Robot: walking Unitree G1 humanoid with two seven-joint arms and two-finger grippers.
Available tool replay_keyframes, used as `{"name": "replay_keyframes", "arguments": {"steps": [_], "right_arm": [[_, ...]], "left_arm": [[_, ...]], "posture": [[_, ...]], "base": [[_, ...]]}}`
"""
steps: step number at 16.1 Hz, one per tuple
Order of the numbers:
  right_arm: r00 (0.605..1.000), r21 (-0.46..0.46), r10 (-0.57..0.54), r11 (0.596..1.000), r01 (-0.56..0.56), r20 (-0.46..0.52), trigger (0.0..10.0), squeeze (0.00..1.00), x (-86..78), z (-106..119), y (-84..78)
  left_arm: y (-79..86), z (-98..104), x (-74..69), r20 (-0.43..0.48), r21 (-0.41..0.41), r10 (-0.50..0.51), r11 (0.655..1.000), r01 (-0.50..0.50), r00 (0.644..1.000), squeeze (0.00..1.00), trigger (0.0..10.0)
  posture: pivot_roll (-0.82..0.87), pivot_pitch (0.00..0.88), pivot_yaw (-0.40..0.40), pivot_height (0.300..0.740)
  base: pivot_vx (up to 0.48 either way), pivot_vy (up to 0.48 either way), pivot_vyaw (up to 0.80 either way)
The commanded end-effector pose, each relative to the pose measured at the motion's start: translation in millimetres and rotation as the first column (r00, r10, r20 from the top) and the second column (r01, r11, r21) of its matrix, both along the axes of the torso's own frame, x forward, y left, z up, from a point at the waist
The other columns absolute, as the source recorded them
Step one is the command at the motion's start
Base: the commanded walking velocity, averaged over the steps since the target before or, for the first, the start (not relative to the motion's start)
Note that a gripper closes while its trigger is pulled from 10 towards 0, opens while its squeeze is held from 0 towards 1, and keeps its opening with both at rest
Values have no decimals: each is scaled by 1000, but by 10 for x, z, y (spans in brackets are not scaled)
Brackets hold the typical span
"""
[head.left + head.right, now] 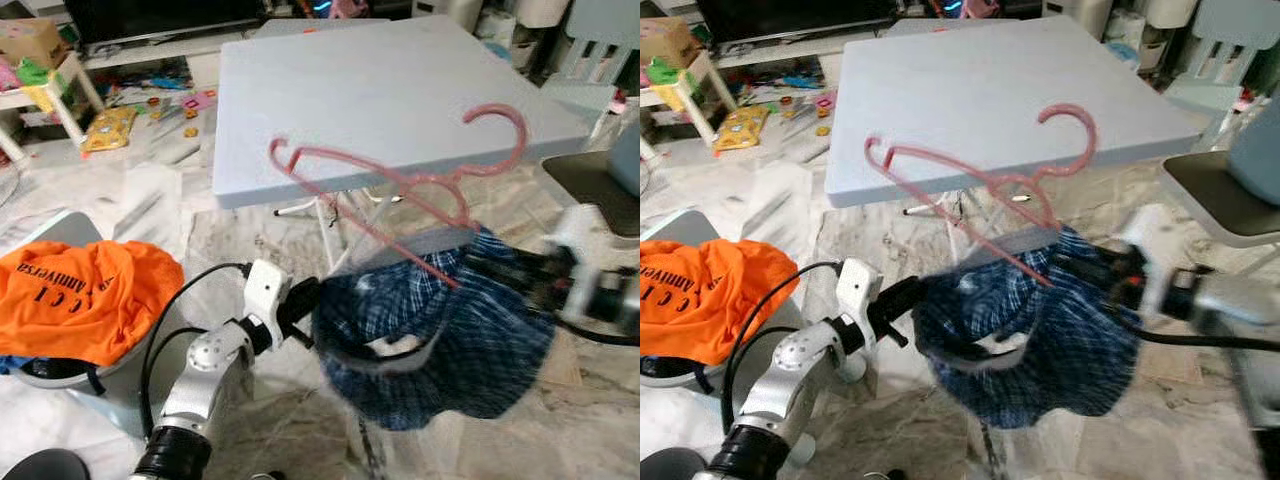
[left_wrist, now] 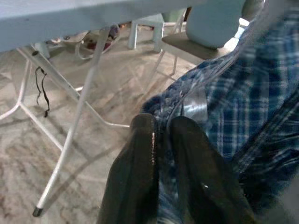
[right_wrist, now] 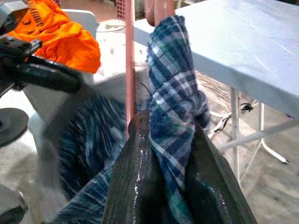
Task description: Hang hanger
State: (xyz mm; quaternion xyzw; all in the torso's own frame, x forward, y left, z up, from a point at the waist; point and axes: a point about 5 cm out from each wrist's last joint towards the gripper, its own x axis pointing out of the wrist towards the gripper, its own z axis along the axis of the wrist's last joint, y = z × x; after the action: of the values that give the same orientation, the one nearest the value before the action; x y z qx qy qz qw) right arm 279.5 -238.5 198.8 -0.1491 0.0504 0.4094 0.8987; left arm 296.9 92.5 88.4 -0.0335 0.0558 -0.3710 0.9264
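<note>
Between my two arms, in front of the pale blue counter, a pair of blue plaid shorts hangs in the air because I hold it from both sides. My left gripper has its fingers pressed together on the shorts' left edge, pinching a fold of the cloth so that side stays up and spread. My right gripper has its fingers clamped on a bunched rope of plaid, and the pink hanger runs down right beside that bunch, so I judge I am gripping shorts and hanger together, though I cannot tell whether the hanger itself is squeezed or merely caught in the fabric. The hanger sits tilted above the shorts, its hook up over the counter's near edge, one shoulder thrown out to my left and one end buried in the cloth. I judge the shorts are only half dressed on it, held wide like this so the free shoulder can be worked into the garment before anything gets hung. To my left an orange shirt lies heaped on a pale bin, probably waiting its turn. No rail is visible here.
</note>
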Motion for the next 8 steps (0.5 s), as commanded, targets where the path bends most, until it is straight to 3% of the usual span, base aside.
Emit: {"name": "replay_keyframes", "arguments": {"steps": [1,5,8], "right_arm": [[999,-52,16,999,-15,28,10000,0,16,-7,105],[990,-219,-83,970,106,113,10000,0,173,-90,11],[985,-228,-113,963,140,127,10000,0,269,-126,55]], "left_arm": [[-12,8,-34,11,25,-15,1000,15,1000,1000,10000],[-34,46,-138,30,34,-135,990,134,990,1000,10000],[-113,97,-259,12,24,-270,963,269,963,1000,10000]], "posture": [[-217,92,72,740],[-212,95,71,740],[-206,98,66,740]], "base": [[0,0,0],[0,0,0],[0,0,0]]}}
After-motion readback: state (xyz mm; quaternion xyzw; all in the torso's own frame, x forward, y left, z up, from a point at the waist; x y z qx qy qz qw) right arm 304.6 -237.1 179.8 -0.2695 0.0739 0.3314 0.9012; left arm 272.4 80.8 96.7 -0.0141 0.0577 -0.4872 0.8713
